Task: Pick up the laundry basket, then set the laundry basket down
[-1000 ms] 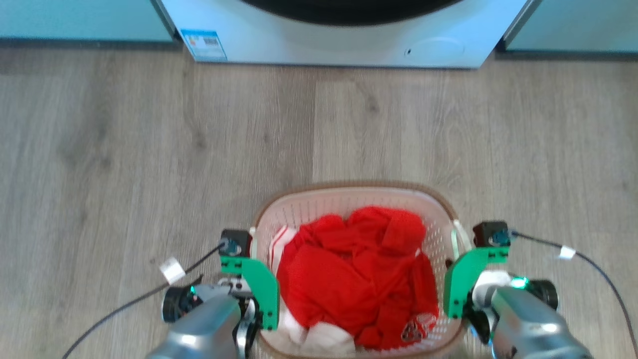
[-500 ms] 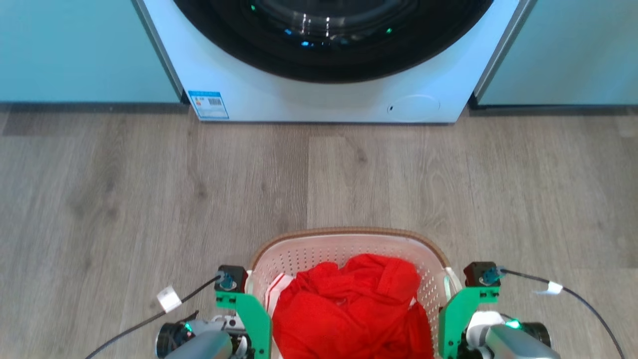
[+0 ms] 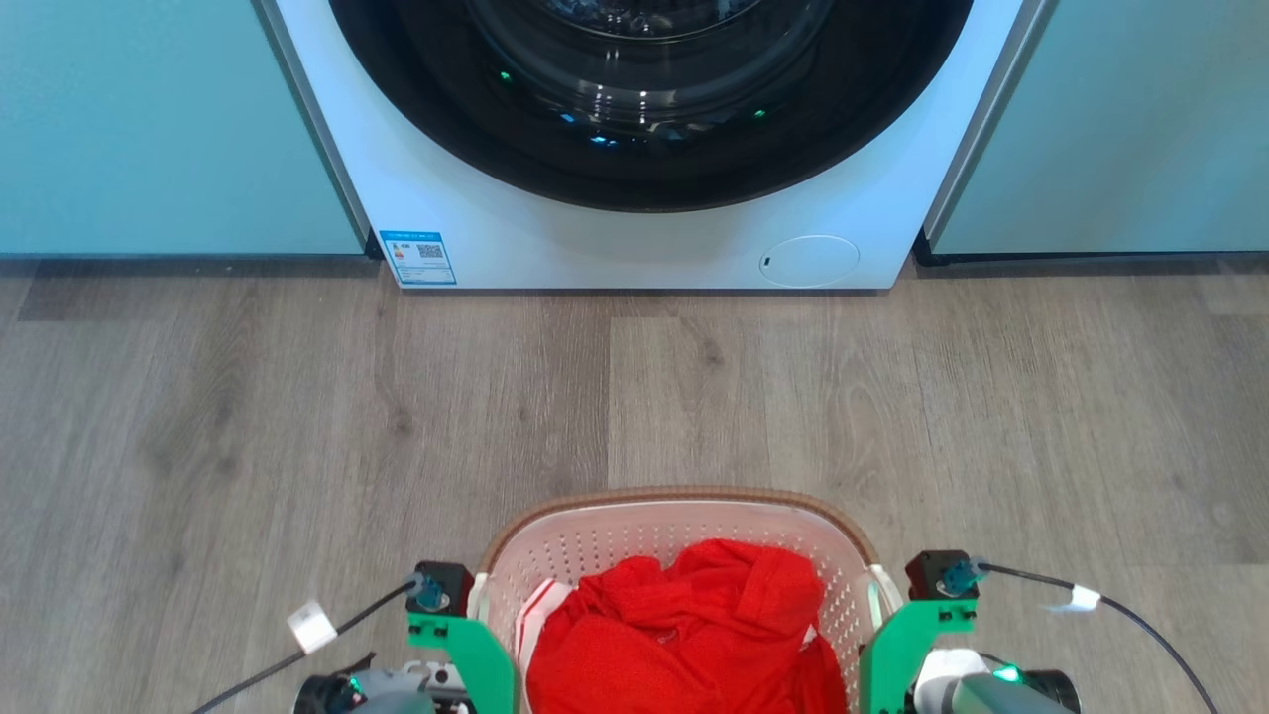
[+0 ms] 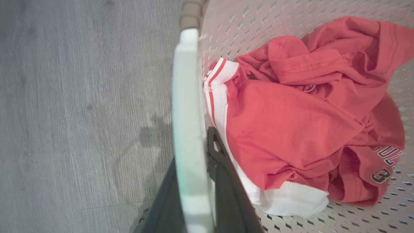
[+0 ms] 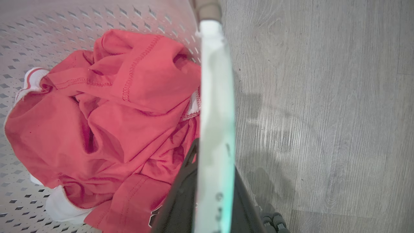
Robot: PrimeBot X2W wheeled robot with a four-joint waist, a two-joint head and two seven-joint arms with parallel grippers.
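Observation:
The laundry basket (image 3: 678,499), white and perforated with a brown rim, sits at the bottom middle of the head view, holding a red garment (image 3: 684,635) with white trim. My left gripper (image 3: 474,623) is at its left side and my right gripper (image 3: 885,620) at its right. In the left wrist view my left gripper (image 4: 191,168) is shut on the basket's white left handle (image 4: 187,106), one dark finger (image 4: 223,181) on each side. The right wrist view shows my right gripper (image 5: 214,168) shut on the right handle (image 5: 216,97). Shadows lie on the floor beside both handles.
A white front-loading washing machine (image 3: 843,198) with a dark round door stands ahead across the grey wood floor (image 3: 694,397). Teal cabinet fronts (image 3: 149,119) flank it on both sides. Black cables (image 3: 1140,615) trail from both wrists.
The camera has tilted up: the washing machine's door has come into view and the basket now sits lower in the picture. Both grippers keep their hold on the handles.

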